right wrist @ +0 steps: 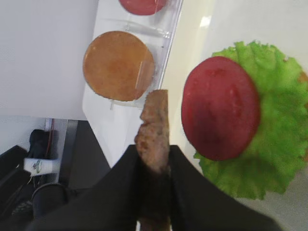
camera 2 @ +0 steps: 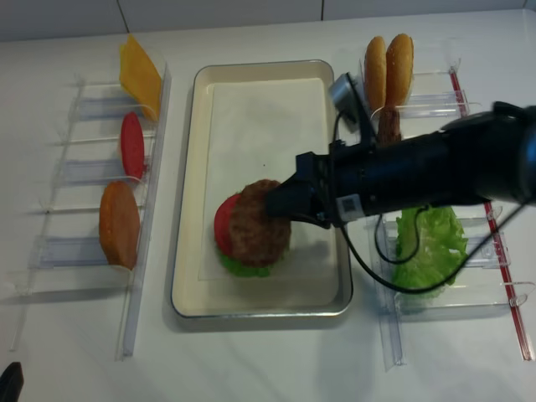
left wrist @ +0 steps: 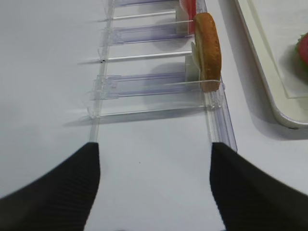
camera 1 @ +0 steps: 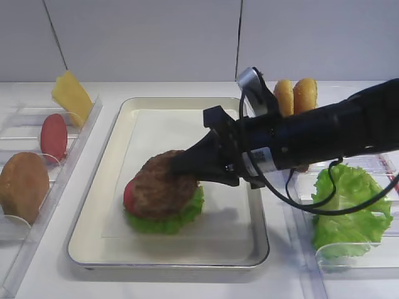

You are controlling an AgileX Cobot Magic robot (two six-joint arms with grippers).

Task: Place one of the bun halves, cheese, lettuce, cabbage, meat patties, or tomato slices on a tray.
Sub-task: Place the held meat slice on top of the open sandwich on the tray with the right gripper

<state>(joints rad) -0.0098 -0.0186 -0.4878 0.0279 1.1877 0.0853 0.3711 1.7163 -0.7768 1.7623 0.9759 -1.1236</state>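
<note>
exterior high: right gripper (camera 1: 187,163) pinching meat patty (camera 1: 161,185) over tomato slice (camera 1: 129,196) and lettuce (camera 1: 168,221), sitting near tray (camera 1: 93,230) centre; white table (camera 1: 43,274), grey wall behind. left wrist: left gripper (left wrist: 154,159) fingers part open over bare table, short of rack (left wrist: 159,86).

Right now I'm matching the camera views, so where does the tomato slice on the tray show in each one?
Exterior high: tomato slice peeks out left of the meat patty.
Right wrist: it fills centre-right, flat on the lettuce.
Left wrist: only a red edge at the right border.
Realsense: tray centre.
Shared landmark: the tray.
</note>
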